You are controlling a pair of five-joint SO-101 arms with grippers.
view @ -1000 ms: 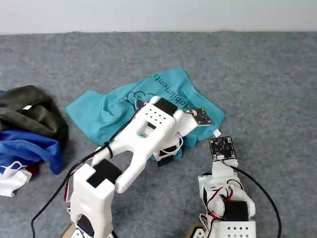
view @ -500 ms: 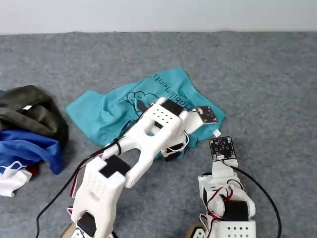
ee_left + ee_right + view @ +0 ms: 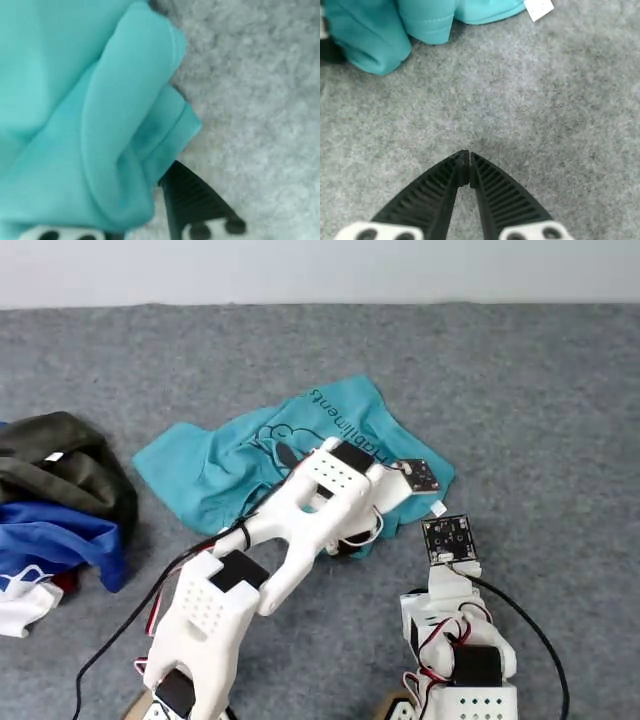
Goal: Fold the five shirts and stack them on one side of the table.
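One teal shirt [image 3: 215, 465] with dark lettering [image 3: 340, 405], left gripper [image 3: 157, 182] pinching its fold, right gripper [image 3: 469, 167] pressed together

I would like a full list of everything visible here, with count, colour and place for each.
teal shirt: one, teal, crumpled, mid-table.
dark shirt: one, dark olive, atop the pile at left.
blue shirt: one, blue, below the dark shirt.
white garment: one, white, the pile's near end.
red cloth: a sliver, red, beside the blue shirt.
tag: one, white, on the teal shirt's edge.
table: one, grey, carpet-like.
left gripper: one, black, at the teal shirt's near edge.
right gripper: one, black fingers shut, above bare table.
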